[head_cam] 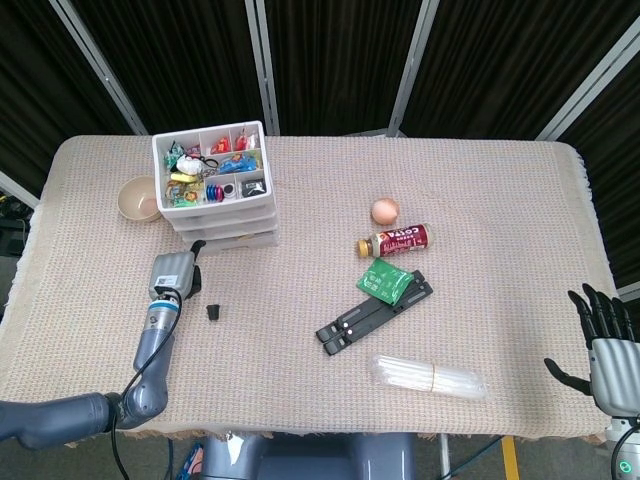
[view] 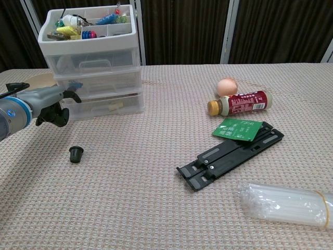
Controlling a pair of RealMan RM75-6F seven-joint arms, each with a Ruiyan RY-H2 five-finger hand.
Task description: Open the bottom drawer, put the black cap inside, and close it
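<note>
Chest view crops left hand point(view: 49, 104), fingers seemingly curled.

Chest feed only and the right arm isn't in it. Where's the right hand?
Observer: The right hand is by the near right corner of the table, fingers spread, holding nothing.
Operator: Tan sliver left of the drawer unit?
Observer: A bowl, standing on the cloth right beside the unit. It looks empty.
Operator: From above, where's the black cap relative to the left hand?
Observer: Just right of the hand and a bit nearer the front edge, apart from it, not touched.
</note>
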